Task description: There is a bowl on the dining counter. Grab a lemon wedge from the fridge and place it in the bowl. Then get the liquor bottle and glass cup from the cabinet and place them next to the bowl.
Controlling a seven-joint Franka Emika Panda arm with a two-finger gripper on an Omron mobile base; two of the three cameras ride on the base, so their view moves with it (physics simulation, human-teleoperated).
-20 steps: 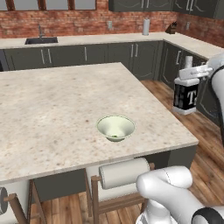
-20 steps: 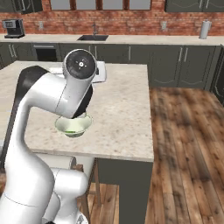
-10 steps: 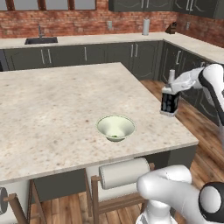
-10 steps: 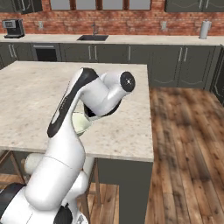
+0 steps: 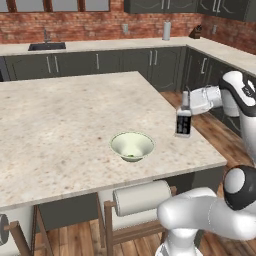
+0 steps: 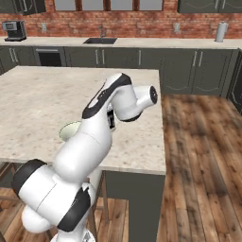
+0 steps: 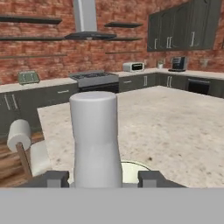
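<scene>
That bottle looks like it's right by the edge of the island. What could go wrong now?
The liquor bottle, tall and narrow, is gripped by the hand up near its neck, so it could tip when released. It stands near the dining counter's right edge, and a topple that way might send it to the floor. The bowl sits to its left; a swing of the arm could knock it.

Pale cream-green bowl, beige speckled dining counter, black-labelled pale liquor bottle, red brick wall.
</scene>
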